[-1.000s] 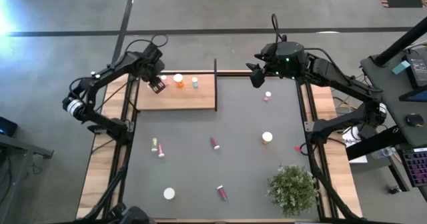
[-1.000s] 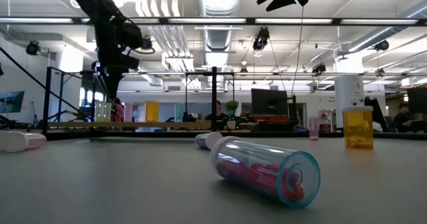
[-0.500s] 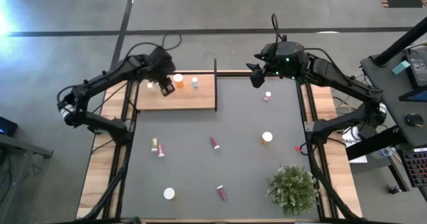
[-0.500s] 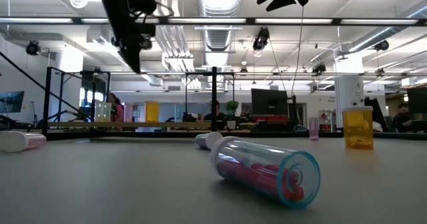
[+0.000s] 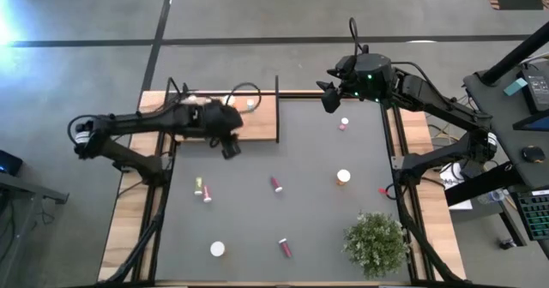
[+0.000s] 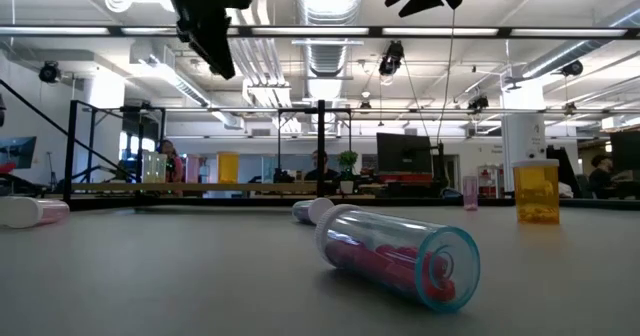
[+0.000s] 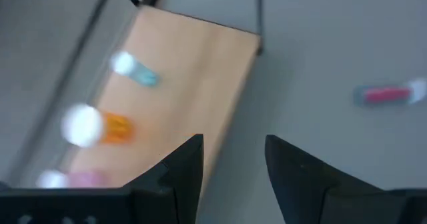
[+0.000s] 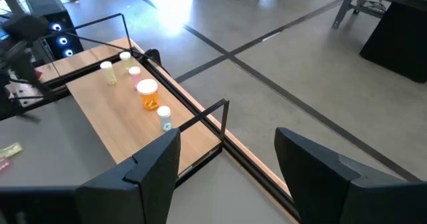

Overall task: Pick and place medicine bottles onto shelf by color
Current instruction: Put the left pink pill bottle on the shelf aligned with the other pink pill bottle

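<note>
Several medicine bottles [image 8: 148,95] are standing on the shelf [image 7: 200,84] beyond the left gripper [image 7: 230,159], whose slightly parted fingers are carrying nothing, while perhaps seven are lying on the table [image 5: 309,194] and the half-open right gripper [image 8: 223,167] is waiting empty.

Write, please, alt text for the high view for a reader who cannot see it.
Seen from above, the left gripper hangs open and empty beside the light-wood shelf, while the right gripper waits open at the table's far edge. Medicine bottles lie scattered on the dark tabletop, with a bushy plant in one near corner.
</note>
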